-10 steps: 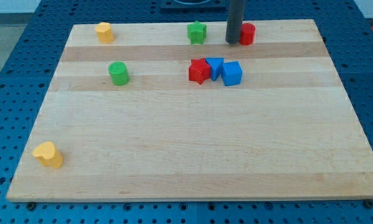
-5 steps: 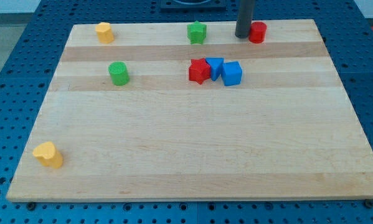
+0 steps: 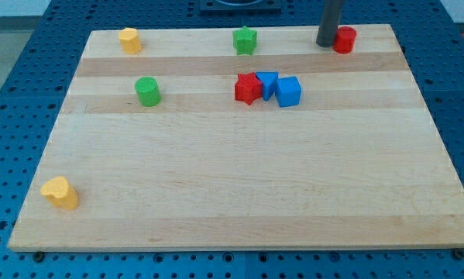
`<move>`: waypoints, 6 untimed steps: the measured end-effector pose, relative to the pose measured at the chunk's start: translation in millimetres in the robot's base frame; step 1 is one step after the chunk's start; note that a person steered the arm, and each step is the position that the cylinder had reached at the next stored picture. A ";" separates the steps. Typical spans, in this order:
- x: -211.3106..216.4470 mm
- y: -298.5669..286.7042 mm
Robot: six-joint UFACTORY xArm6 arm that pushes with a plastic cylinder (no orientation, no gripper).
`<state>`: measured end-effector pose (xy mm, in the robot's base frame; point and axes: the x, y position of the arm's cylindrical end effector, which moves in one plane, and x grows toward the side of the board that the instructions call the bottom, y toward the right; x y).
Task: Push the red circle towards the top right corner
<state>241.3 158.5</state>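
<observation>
You see a wooden worktop (image 3: 239,178) lying on a blue perforated base (image 3: 15,93), with 8 small blocks on it. The arm carries no claw, so nothing is open, closed or held; it ends in a straight dark rod, and my tip (image 3: 325,45) stands on the worktop near the view's top edge, well over to the right. The red circle (image 3: 344,39) sits immediately at the right of the tip and touches it or very nearly does; you cannot tell which, as the rod overlaps the block's left edge. The red circle lies close to the worktop's top edge, a short way left of the top right corner.

Along the same top edge, note the green star (image 3: 245,39) near the middle and a yellow block (image 3: 129,39) toward the view's left. Below the green star, 3 blocks are bunched together: a red star (image 3: 248,88), a blue block (image 3: 267,82) of unclear shape behind it, and a blue cube (image 3: 289,91) at the right end, each touching its neighbour. A green cylinder (image 3: 147,91) stands alone to the left of that group. A yellow heart-like block (image 3: 60,193) rests near the bottom left corner, well apart from everything else.
</observation>
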 end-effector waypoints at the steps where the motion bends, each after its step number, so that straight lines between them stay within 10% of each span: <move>1: 0.0 2.8; 6: 84.8 -14.1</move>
